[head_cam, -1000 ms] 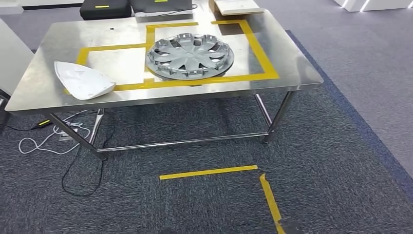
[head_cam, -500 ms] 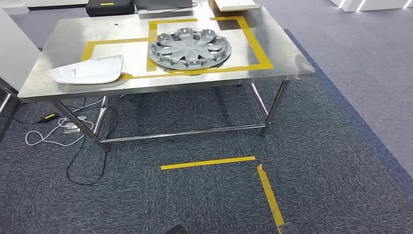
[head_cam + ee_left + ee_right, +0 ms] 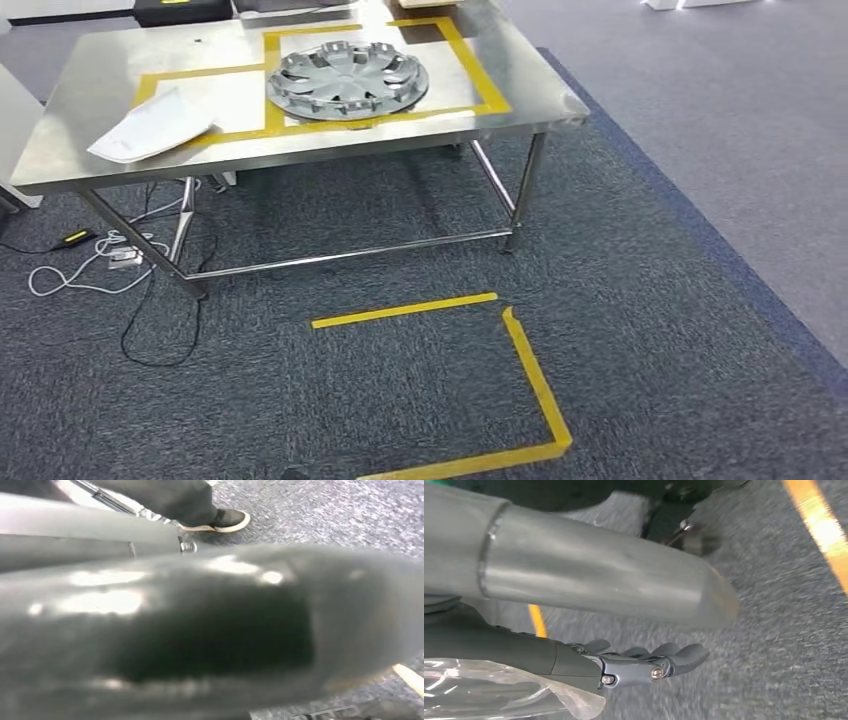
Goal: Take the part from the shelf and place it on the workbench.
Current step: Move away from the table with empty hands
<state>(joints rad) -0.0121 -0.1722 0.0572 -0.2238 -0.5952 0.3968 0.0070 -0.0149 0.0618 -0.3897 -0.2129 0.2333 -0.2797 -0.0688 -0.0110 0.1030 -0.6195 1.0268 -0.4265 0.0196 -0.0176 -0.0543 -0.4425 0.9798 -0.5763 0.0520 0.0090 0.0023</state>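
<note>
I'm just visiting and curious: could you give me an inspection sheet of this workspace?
Surface: steel workbench, yellow tape outlines on top.
Job's things: white part at the bench's left end, across a tape line.
Clutter: silver hubcap inside a taped box; dark case at the far edge.
Hands: right hand above carpet, clear film beside it, grip unclear; left hand too blurred to judge.
Cables: cables on carpet under the bench.
Surroundings: grey carpet, floor tape, a person's shoe.

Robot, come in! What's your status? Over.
Right hand hangs over carpet, nothing seen in it; left hand too blurred. Hubcap and white part lie on table. Person's shoe nearby.
</note>
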